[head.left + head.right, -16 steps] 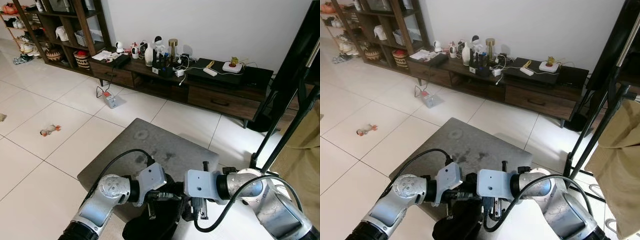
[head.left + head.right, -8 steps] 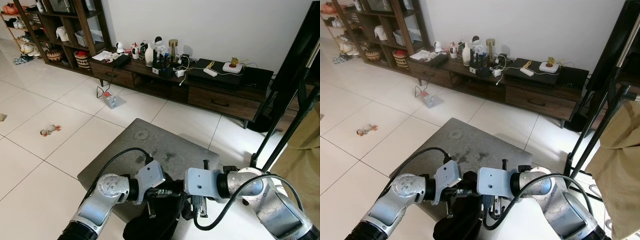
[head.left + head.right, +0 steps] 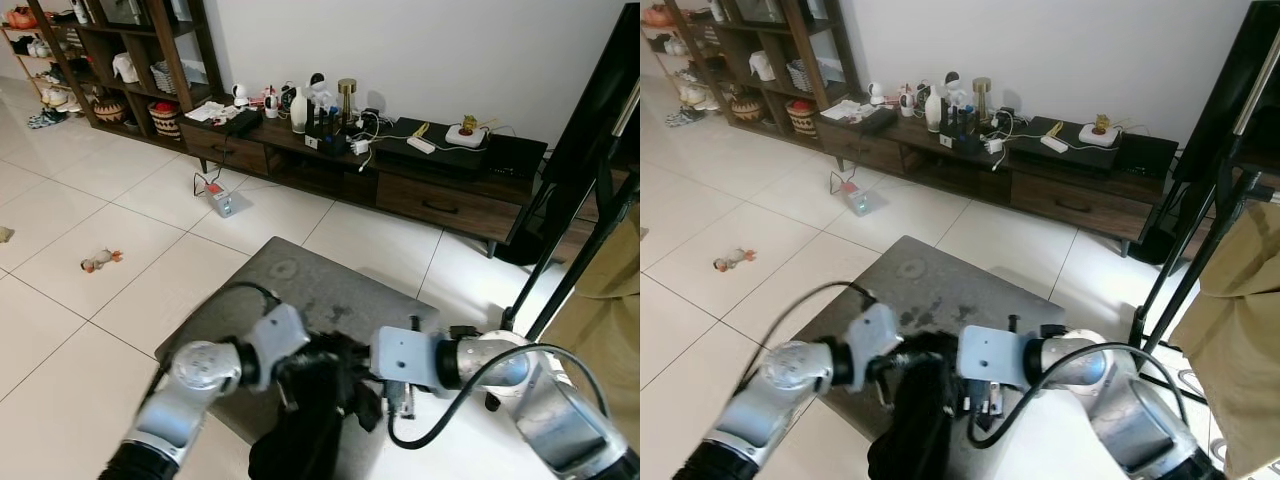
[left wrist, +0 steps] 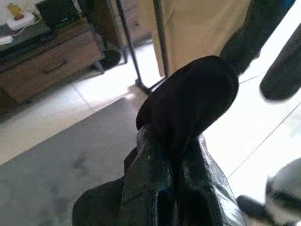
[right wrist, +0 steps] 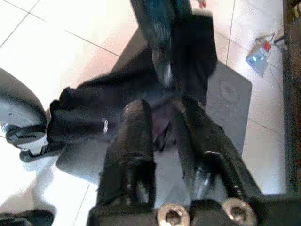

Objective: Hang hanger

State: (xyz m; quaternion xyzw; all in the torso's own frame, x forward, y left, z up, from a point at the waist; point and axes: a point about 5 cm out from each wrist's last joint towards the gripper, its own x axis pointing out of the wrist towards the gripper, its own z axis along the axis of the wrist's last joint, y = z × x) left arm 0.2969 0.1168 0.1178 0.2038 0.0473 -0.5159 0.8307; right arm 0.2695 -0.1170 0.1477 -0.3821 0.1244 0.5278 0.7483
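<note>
Black crumpled fabric garment [image 3: 318, 405], presumably on the hanger, low centre of the head views, bunched between both arms above a grey square padded surface [image 3: 300, 285]. No hanger hook or bar can be made out in the dark cloth.

Left claw [image 3: 290, 378] buried in the fabric; in the left wrist view its fingers [image 4: 188, 108] press together with cloth bunched around them. Right claw [image 3: 398, 398] just right of the bundle, fingers [image 5: 134, 141] slightly apart over the cloth, not clearly pinching.

Black metal clothes rack [image 3: 570, 270] with a tan hanging garment [image 3: 1240, 330] at right edge, well apart from the bundle.

Risks: grip looks to be on loose cloth only, so the garment could slide off when lifted. Dangling fabric could snag on the rack legs. Hook orientation unknown, so it may miss the rail.
</note>
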